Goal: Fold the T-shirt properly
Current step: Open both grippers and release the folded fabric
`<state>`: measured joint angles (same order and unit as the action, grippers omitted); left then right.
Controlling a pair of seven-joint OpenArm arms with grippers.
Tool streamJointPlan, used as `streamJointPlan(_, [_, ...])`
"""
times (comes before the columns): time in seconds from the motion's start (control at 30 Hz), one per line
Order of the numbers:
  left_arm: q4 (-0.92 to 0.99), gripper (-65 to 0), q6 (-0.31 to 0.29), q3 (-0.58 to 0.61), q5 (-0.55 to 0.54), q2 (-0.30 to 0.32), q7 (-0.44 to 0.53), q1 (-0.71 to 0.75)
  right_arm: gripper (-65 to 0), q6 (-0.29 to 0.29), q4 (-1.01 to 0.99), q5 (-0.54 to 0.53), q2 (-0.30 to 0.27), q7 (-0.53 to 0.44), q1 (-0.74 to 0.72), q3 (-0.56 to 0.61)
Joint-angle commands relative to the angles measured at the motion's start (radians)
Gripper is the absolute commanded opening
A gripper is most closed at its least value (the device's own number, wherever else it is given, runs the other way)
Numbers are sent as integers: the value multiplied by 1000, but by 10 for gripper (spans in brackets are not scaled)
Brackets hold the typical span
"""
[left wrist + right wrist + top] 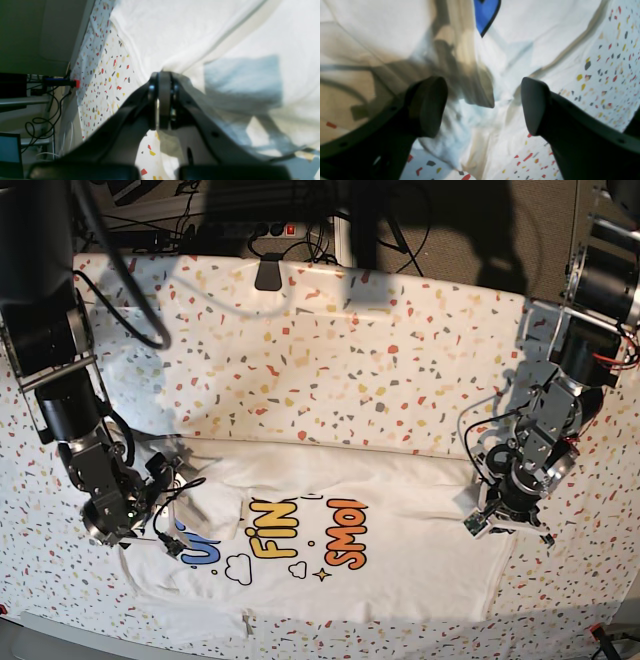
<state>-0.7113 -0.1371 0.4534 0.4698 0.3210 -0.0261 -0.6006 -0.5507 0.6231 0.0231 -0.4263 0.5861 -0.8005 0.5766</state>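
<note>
The T-shirt (pixel 330 550) lies on the bench (pixel 350 370), near the front edge, with its printed side up. The blue, yellow and orange letters show in the middle of it. The bench has a white cover with small coloured specks.

The left gripper (pixel 161 100) is squeezed tight on a bit of the T-shirt's white cloth (pixel 200 37). The cloth bunches up right at the tips. In the base view this gripper (pixel 505 515) sits at the shirt's right side, by the bottom hem.

The right gripper (pixel 483 107) is wide open. Its two dark fingers (pixel 430 107) stand apart with rumpled cloth (pixel 520 22) in the gap, and it seems to hold nothing, though the view is blurry. In the base view it (pixel 165 510) is at the shirt's left side, where the cloth is folded over.
</note>
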Motion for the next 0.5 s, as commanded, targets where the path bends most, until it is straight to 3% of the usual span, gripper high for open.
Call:
streamJointPlan(0.0, [-14,-650,19,-7,0,9,19,-31,-180,8,0,5,-9,-21,-42,-7])
streamJointPlan(0.1, [-14,-650,19,-7,0,9,19,-31,-180,22,-25,35,-9,-55,-42,-7])
streamJointPlan(0.23, [-14,-650,19,-7,0,9,19,-31,-180,120,-52,96,-8,-107,-45,-7])
streamJointPlan(0.27, [-14,-650,19,-7,0,9,19,-31,-180,178,-56,125,-8,-121,-46,-7])
streamJointPlan(0.3, [-14,-650,19,-7,0,9,19,-31,-180,279,-57,164,-8,-133,-45,-7])
streamJointPlan(0.4, [-14,-650,18,-7,0,9,18,-31,-180,675,-57,288,-5,-138,-47,-7])
streamJointPlan(0.43, [-14,-650,18,-7,0,9,18,-31,-180,745,-56,329,-5,-137,-48,-7])
streamJointPlan(0.47, [-14,-650,18,-7,0,9,18,-31,-180,778,-56,357,-6,-134,-51,-7])
